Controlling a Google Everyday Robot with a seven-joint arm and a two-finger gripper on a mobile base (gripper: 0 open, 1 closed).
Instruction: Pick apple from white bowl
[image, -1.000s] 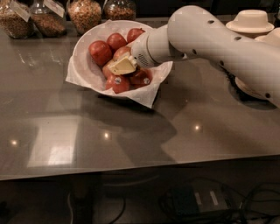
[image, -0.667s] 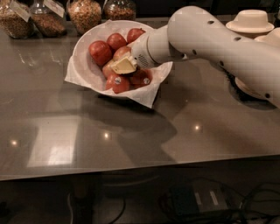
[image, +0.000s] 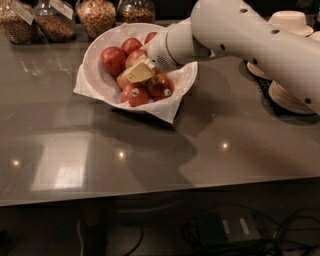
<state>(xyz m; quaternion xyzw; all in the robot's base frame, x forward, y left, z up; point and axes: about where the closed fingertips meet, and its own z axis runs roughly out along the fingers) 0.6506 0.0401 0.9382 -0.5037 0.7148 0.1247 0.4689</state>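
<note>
The white robot arm (image: 250, 37) reaches from the right side over the grey glossy bench (image: 150, 160) and down into the large round white bowl (image: 92, 57). This bowl is lined with a white paper sheet (image: 172, 110), and the corners of the sheet hang over its rim. The tool (image: 139, 72) is low in the middle of the bowl, and its beige tip lies among the fruit. The tool is pressed together, but I cannot tell if it is pinching something.

The palest apple (image: 132, 58) is inside the bowl, just behind the tip of the tool and touching it. Darker red apples lie around it: one (image: 113, 59) is at the left, and two with small white stickers (image: 134, 95) (image: 160, 86) are at the front.

Glass jars with grains and seeds (image: 95, 15) stand behind the bowl. Stacked beige paper bowls (image: 292, 22) are at the right side of the bench, partly behind the arm.
</note>
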